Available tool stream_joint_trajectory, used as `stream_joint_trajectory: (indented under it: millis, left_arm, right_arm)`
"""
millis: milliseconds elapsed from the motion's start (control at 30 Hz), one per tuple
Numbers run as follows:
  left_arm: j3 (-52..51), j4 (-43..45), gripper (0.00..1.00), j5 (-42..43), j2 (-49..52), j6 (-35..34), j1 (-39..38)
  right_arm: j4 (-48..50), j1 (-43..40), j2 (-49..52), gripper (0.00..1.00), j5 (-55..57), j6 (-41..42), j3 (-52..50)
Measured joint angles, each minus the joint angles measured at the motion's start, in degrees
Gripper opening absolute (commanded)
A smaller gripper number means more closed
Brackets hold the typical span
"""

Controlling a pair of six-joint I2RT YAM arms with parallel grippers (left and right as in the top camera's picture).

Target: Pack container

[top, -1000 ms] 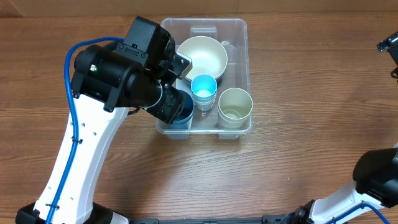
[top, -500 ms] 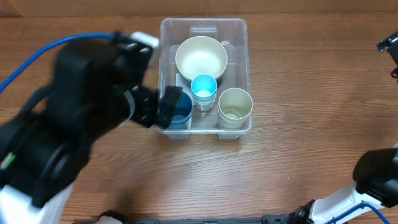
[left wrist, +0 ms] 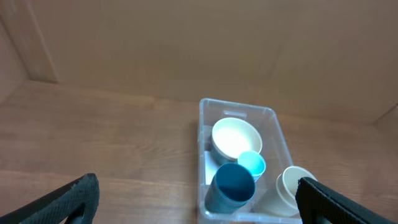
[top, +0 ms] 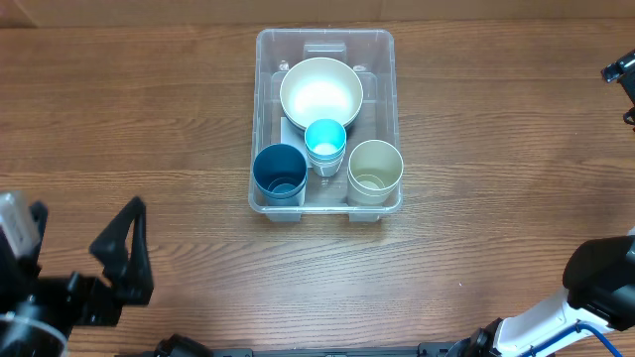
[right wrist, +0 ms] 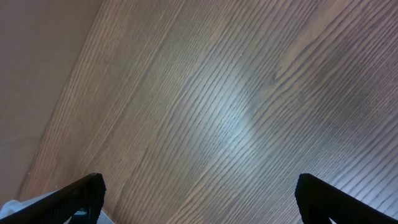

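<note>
The clear container (top: 260, 99) stands at the middle of the table. In it are a white bowl (top: 320, 92), a light blue cup (top: 325, 139), a dark blue cup (top: 280, 172) and a cream cup (top: 375, 169), all upright. My left gripper (left wrist: 198, 190) is open and empty, well back from the container (left wrist: 202, 143) at the near-left of the table; both of its fingers (top: 127, 248) show in the overhead view. The right gripper (right wrist: 200, 186) is open over bare wood, holding nothing.
Part of the right arm (top: 620, 69) reaches in at the far right edge, and its base (top: 600, 283) sits at the near right. A brown wall (left wrist: 199, 43) rises behind the table.
The left arm has pulled back from the container to the near-left corner. Its jaws opened, leaving the dark blue cup standing in the container. The right arm has not moved.
</note>
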Motion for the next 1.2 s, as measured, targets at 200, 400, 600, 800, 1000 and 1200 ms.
stream_joint_trajectory:
  millis: [200,400,600,800,1000,1200]
  left_arm:
    - [0.00,-7.65,1.00,2.56,-0.48,-0.33,0.00]
    - [1.38,-9.97,1.00,2.01,-1.77,0.55,0.00]
    - [1.70,-10.49,1.00,1.53,-15.32,2.54,5.60]
    - [-16.83,6.86,1.00,3.72,-29.18,8.57,18.25]
    - [-57.37,46.27,1.00,16.44,-42.18,13.81,25.38]
    - [-87.67,73.55,1.00,29.75,-44.11,13.70,27.26]
  right_arm:
    - [0.00,0.00,-0.02,1.00,0.00,0.00,0.00]
    - [0.02,0.00,-0.02,1.00,0.02,0.02,0.00]
    - [0.00,0.00,-0.02,1.00,0.04,0.00,0.00]
    - [0.04,0.00,-0.02,1.00,0.02,0.02,0.00]
    - [0.04,0.00,-0.02,1.00,0.00,0.02,0.00]
    - [0.04,0.00,-0.02,1.00,0.02,0.02,0.00]
